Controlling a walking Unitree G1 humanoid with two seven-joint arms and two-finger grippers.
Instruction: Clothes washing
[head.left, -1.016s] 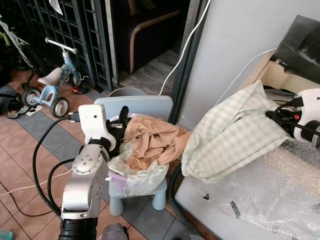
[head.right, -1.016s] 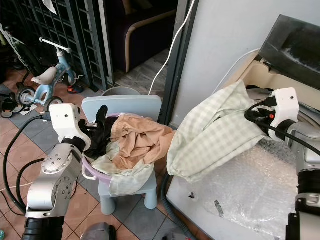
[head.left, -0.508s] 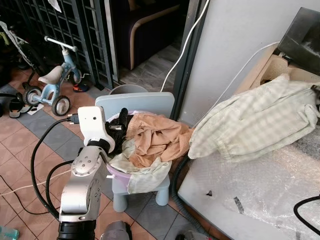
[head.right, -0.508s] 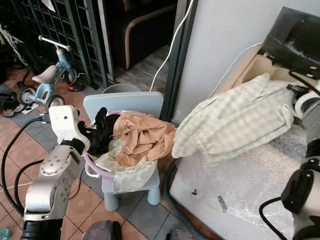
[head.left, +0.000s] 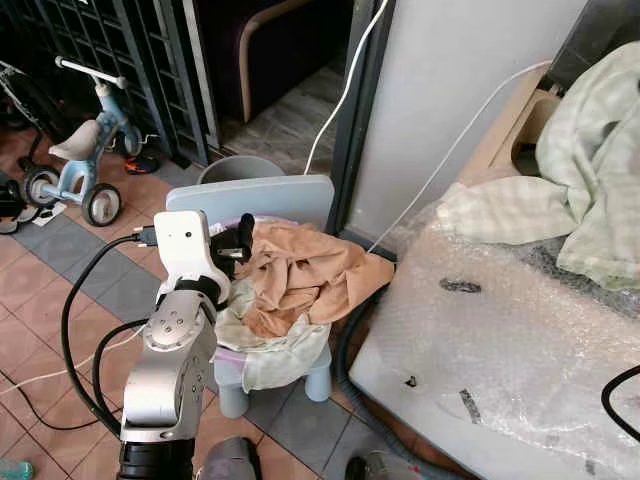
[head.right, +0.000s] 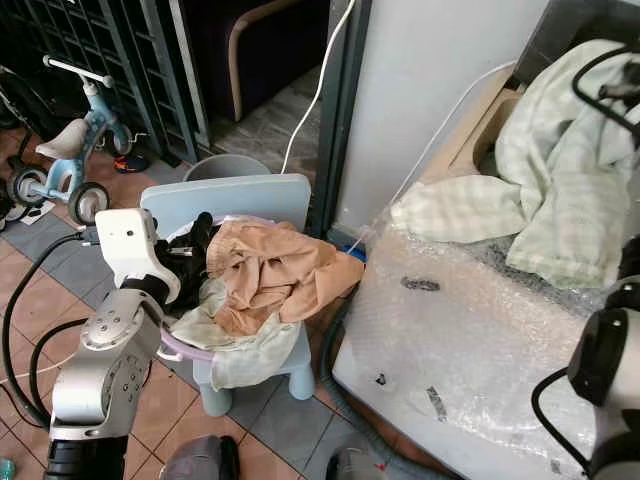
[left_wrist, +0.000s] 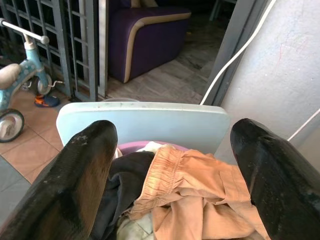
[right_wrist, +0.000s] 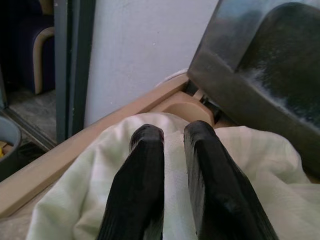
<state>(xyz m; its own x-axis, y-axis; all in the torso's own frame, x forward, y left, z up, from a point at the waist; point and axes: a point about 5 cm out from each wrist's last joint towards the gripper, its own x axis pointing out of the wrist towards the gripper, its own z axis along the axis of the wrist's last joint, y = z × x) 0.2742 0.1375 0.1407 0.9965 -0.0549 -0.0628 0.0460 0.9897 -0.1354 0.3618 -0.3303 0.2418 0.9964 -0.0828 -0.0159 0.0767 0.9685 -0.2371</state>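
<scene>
A purple basket (head.right: 178, 347) stands on a small blue chair (head.left: 260, 198), piled with a tan garment (head.left: 305, 280), a black one and pale cloth. My left gripper (left_wrist: 170, 150) hovers open just above the basket's left side, its fingers (left_wrist: 82, 175) spread wide over the tan garment (left_wrist: 200, 200). A pale green checked cloth (head.right: 560, 180) is draped over the washing machine's beige rim (head.left: 510, 125) at the right. My right gripper (right_wrist: 173, 132) is shut on this checked cloth (right_wrist: 250, 165) beneath the dark raised lid (right_wrist: 260, 60).
Bubble wrap (head.left: 500, 340) covers the washer's top. A grey bin (head.left: 238, 168) stands behind the chair. A child's tricycle (head.left: 85, 150) and a metal gate (head.left: 130, 50) are at the left. A white cable (head.left: 345, 90) runs down the wall, and a grey hose (head.left: 350, 345) lies beside the chair.
My right gripper has carried the checked cloth up and to the right, from hanging off the washer's front to lying over its opening. The left arm stays put.
</scene>
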